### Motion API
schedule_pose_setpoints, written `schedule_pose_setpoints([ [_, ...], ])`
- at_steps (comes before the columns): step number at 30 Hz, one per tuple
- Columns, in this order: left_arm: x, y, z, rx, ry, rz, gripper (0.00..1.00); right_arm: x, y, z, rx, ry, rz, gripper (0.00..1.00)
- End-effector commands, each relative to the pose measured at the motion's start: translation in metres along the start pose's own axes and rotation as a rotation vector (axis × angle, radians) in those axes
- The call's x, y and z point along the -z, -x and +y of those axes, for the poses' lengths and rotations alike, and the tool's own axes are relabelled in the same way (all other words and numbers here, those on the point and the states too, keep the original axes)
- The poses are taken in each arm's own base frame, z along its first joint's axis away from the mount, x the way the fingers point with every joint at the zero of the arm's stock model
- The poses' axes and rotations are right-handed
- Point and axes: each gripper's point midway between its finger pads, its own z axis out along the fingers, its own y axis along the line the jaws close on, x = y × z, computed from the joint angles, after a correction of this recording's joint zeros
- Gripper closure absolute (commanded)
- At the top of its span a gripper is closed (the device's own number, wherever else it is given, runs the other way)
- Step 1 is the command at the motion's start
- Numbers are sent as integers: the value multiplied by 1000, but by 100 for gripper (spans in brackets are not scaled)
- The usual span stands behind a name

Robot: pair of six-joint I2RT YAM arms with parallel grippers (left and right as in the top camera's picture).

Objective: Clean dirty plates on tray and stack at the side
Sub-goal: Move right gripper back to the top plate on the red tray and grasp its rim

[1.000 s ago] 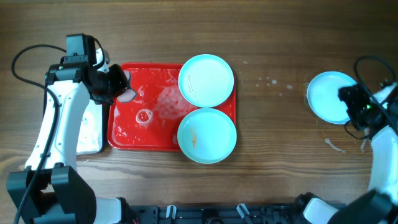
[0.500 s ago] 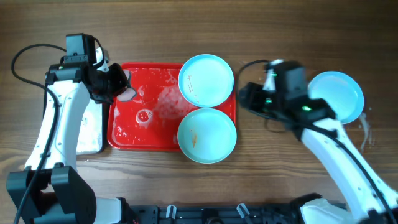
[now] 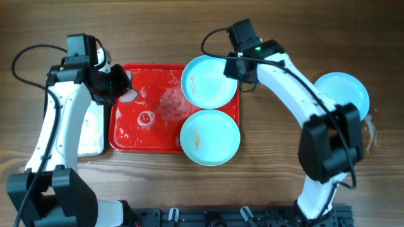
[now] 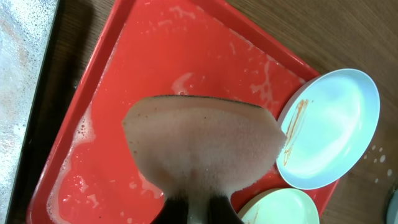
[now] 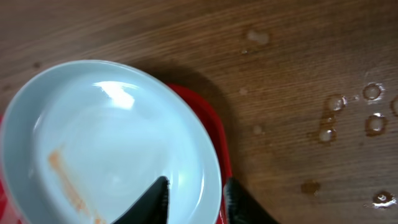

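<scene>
My right gripper (image 5: 196,200) sat parted astride the right rim of the far plate (image 3: 209,81), a detail only its wrist view showed. That plate and the near plate (image 3: 209,137), both smeared, lay on the red tray (image 3: 126,135). A third plate (image 3: 344,94) lay by the right edge. My left gripper (image 4: 196,208) pinched a sponge (image 4: 202,146) over the tray's foamy left end.

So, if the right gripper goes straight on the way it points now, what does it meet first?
Probably the far plate, at its rim: the right gripper is open, astride that rim. Depth is unclear.
</scene>
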Motion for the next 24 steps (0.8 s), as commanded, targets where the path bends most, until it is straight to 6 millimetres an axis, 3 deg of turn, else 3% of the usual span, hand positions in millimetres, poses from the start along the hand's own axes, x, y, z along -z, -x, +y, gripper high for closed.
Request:
schedule_pose_setpoints([
  [1, -4, -3, -1, 9, -7, 15, 96, -28, -1, -8, -4, -72, -4, 72],
  [5, -4, -3, -1, 9, -7, 15, 96, -49, -10, -8, 13, -91, 26, 75],
  [10, -4, -3, -1, 9, -7, 15, 96, -52, -13, 6, 73, -66, 9, 78],
  [16, -4, -3, -1, 9, -7, 15, 96, -59, -29, 15, 109, -68, 30, 82],
  [20, -4, -3, -1, 9, -7, 15, 96, -58, -42, 32, 161, -17, 60, 83],
  [24, -4, -3, -1, 9, -7, 15, 96, -54, -65, 61, 273, 46, 86, 83],
])
